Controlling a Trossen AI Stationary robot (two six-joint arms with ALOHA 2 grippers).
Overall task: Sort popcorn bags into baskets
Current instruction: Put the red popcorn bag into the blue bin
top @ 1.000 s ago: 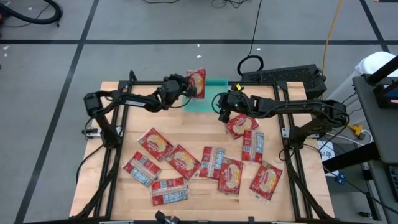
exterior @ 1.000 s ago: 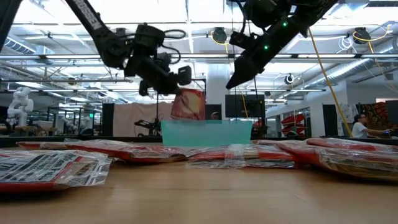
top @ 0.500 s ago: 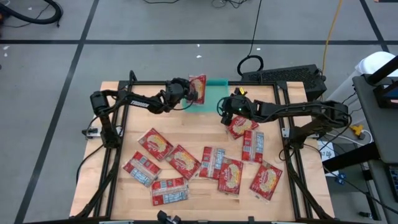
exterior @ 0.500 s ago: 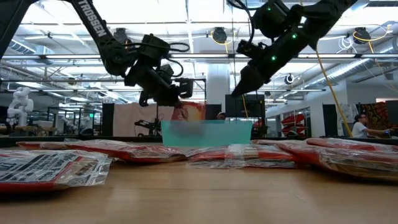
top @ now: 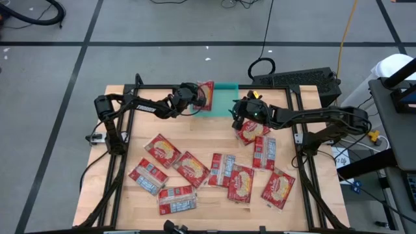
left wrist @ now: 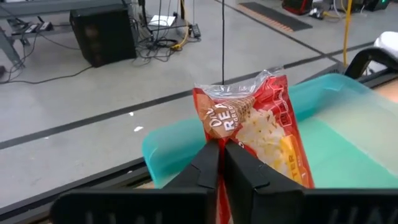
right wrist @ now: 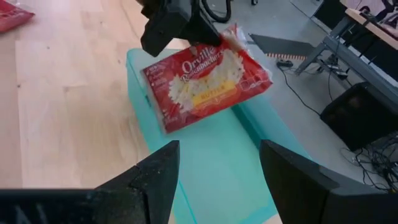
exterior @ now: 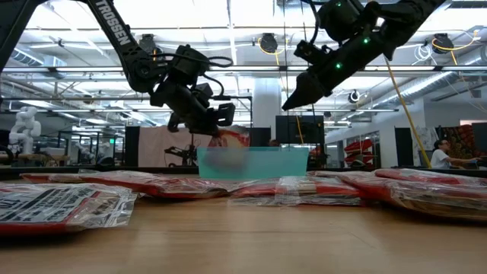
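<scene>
My left gripper (top: pixel 195 97) is shut on a red popcorn bag (top: pixel 206 95) over the left end of the teal tray (top: pixel 225 99) at the table's far edge. The bag also shows in the left wrist view (left wrist: pixel 258 127) and in the right wrist view (right wrist: pixel 208 74). In the low view the bag (exterior: pixel 230 139) dips behind the tray's near wall (exterior: pixel 255 162). My right gripper (top: pixel 240 112) is open and empty. It hovers just right of the tray, above another bag (top: pixel 249 132). Several more bags (top: pixel 192 168) lie flat on the table. My left gripper pinches the bag's near edge (left wrist: pixel 225 134) between its two fingers. The fingers come level from the table's left side. The bag sticks out past the fingertips, tilted and lifted clear, over the tray's floor (left wrist: pixel 348 134).
Several red bags lie across the table's middle and near part, some with white-grey backs up (top: pixel 177 199). Bare wood (top: pixel 143 117) lies left of the tray under my left arm. A black box (top: pixel 305 79) stands beyond the table's far right corner.
My left gripper has gone down toward the tray with the bag, which now dips behind the tray's near wall in the low view. My right gripper has shifted a little toward the table's right edge and stayed open.
</scene>
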